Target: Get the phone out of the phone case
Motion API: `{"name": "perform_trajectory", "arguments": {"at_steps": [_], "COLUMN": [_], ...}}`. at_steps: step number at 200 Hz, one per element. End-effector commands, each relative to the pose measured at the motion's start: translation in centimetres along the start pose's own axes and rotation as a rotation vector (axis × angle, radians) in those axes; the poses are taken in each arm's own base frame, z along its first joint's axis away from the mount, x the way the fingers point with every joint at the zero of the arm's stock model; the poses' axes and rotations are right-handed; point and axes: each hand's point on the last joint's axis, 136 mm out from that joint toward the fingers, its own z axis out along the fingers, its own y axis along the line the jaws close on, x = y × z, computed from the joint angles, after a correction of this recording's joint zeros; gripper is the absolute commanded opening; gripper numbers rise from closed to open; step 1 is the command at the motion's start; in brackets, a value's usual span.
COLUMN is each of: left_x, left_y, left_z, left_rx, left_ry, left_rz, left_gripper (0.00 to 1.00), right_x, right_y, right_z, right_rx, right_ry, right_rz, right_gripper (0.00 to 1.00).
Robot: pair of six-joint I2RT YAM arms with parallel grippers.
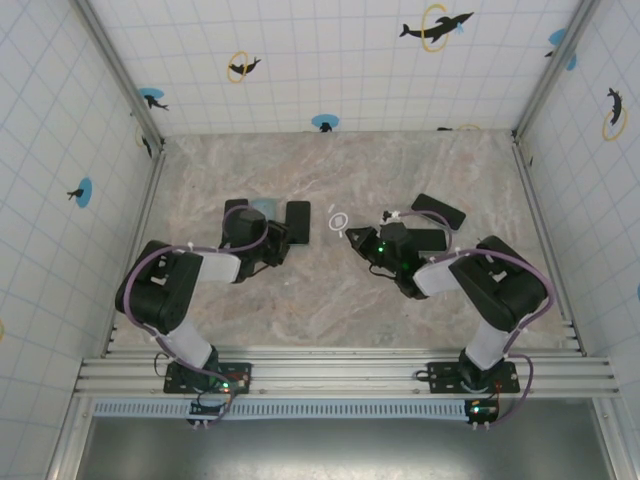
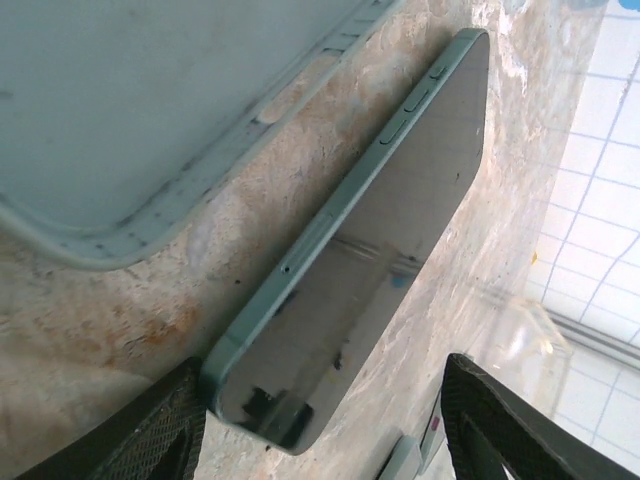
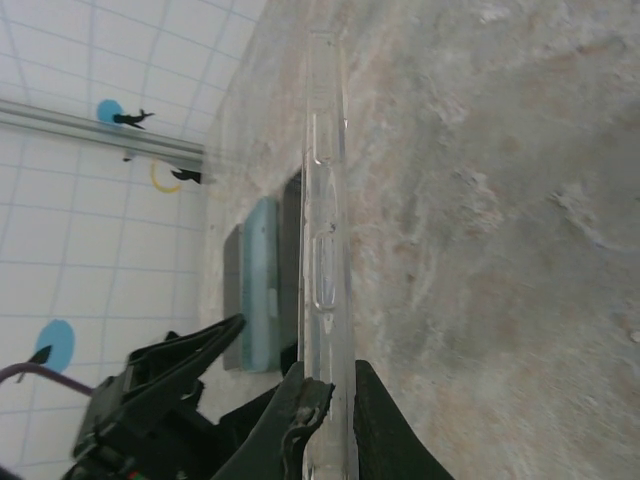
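At left, straddling with spread left tool [image 2: 322, 400] a dark phone [image 2: 380, 240] lying flat on tabletop [image 2: 120, 300] just beside pale blue case [image 2: 130, 110], seemingly already freed. At right, pinching clear case [image 3: 325, 200] edge-on with right tool [image 3: 325, 385], probably to hold it apart.

Illumination is bright, even and diffuse; shadows on the table [image 1: 330, 300] are soft and faint. Between the dark, defocused left fingers [image 2: 150, 440] the phone [image 2: 380, 250] screen carries a dim mirror reflection, and the wall [image 2: 600, 200] beyond them is washed out. The clear case [image 3: 325, 200] clamped in the blurred right fingers [image 3: 290, 430] shows thin glints.
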Motion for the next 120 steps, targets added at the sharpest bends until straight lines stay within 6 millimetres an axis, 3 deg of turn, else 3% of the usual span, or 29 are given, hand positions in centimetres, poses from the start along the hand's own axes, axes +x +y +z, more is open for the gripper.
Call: {"name": "perform_trajectory", "arguments": {"at_steps": [1, 56, 120], "left_x": [-0.2, -0.1, -0.2], "left_y": [2.9, 1.7, -2.7], "left_z": [-0.6, -1.2, -3.9], "left_rx": [-0.087, -0.039, 0.014], "left_ry": [-0.028, -0.032, -0.060], "left_rz": [-0.025, -0.011, 0.145], "left_gripper": [0.65, 0.66, 0.72], "right_x": [-0.6, -0.2, 1.2], "right_y": [0.7, -0.5, -1.1], "right_z": [1.1, 2.7, 5.1], "right_rx": [0.008, 0.054, 0.075], "right_ry": [-0.040, -0.067, -0.031], "right_rz": [-0.016, 0.014, 0.023], "right_gripper": [0.00, 0.00, 0.02]}}
